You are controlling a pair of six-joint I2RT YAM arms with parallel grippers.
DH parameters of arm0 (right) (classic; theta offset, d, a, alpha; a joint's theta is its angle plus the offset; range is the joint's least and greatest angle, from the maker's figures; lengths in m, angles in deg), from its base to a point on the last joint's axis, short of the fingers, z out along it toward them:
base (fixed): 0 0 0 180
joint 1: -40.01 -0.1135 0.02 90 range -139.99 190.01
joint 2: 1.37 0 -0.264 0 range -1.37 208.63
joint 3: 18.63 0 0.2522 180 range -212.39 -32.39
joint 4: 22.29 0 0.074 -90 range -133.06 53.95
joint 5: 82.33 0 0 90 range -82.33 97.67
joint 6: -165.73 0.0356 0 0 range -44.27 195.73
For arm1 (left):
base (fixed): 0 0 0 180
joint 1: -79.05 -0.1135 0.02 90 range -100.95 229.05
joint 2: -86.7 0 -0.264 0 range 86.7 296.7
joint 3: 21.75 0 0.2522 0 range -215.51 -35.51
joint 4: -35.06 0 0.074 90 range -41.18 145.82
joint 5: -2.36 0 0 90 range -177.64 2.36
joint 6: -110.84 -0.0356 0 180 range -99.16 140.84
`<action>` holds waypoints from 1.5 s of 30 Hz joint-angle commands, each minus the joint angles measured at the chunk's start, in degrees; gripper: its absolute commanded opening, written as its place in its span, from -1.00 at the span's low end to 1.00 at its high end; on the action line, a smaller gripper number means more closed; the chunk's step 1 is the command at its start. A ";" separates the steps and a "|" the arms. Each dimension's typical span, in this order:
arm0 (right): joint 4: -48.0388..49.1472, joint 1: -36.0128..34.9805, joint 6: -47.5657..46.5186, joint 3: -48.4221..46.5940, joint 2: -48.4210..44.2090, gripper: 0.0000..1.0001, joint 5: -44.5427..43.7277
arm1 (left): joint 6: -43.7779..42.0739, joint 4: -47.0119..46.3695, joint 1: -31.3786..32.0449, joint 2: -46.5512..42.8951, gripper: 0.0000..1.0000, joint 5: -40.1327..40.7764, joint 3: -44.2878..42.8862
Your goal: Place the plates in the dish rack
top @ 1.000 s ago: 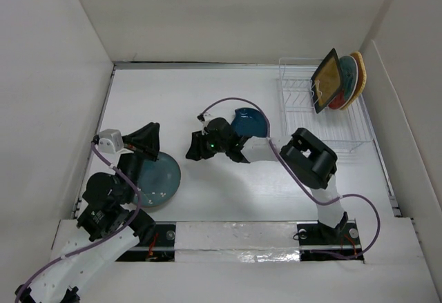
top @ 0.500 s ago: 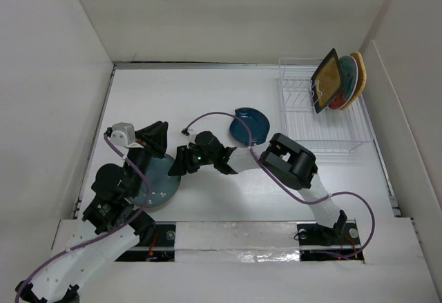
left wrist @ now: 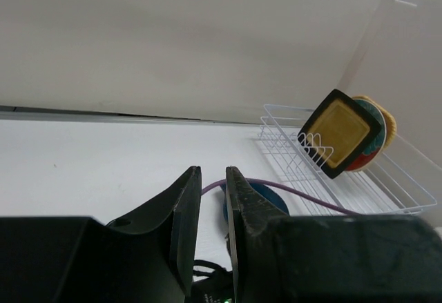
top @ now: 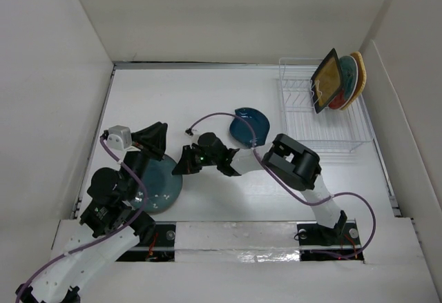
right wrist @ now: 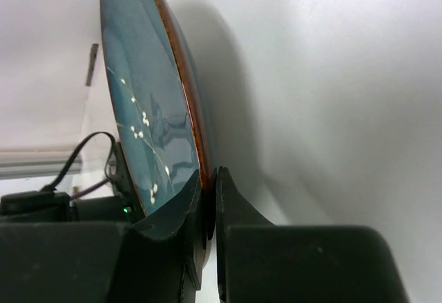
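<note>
The grey-teal speckled plate (top: 162, 186) lies at the near left; in the right wrist view (right wrist: 145, 110) it shows edge-on. My right gripper (top: 179, 168) reaches left and is shut on its right rim (right wrist: 209, 175). My left gripper (top: 160, 141) hovers over the plate's far edge, its jaws a narrow gap apart and empty (left wrist: 213, 173). The dark blue leaf-shaped plate (top: 248, 125) lies on the table mid-right (left wrist: 257, 199). The white wire dish rack (top: 321, 120) at the far right holds the black square plate (top: 326, 76), the red plate (top: 344, 75) and the orange-yellow plate (top: 358, 75) upright.
White walls enclose the table on the left, back and right. The right arm's elbow (top: 293, 161) and its purple cable (top: 221, 115) stretch across the middle of the table, close to the blue plate. The rack's near slots (left wrist: 290, 148) hold nothing.
My right gripper moved left, away from the dark blue plate, and closed on the grey-teal plate's right rim. My left gripper shifted slightly right over that plate.
</note>
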 commanded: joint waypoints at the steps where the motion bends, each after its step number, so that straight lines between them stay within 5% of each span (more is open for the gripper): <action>1: 7.10 2.84 -2.63 1.92 -9.73 -1.00 -4.16 | 0.01 -2.54 -0.25 -1.95 -0.63 -0.70 0.00; 10: -0.18 17.16 -12.82 4.83 -31.97 -1.00 -11.19 | 1.42 -1.40 -0.25 -3.62 -0.62 -3.67 -0.17; 20: -23.72 35.00 -36.52 -0.96 -51.31 -1.00 -36.67 | 4.41 -2.44 -0.25 -5.28 -0.61 -14.04 -0.53; 26: -28.13 42.30 -47.88 -9.05 -50.88 -1.00 -51.89 | 5.55 -2.27 -0.25 -5.99 -0.60 -16.42 -0.96; 35: -32.36 51.27 -56.76 -18.28 -43.16 -1.00 -55.41 | 5.20 -2.36 1.07 -8.10 -0.59 -15.37 -0.70; 45: -35.26 56.02 -56.60 -18.81 -38.06 -1.00 -51.12 | 5.29 -1.92 1.07 -7.14 -0.59 -15.28 -0.96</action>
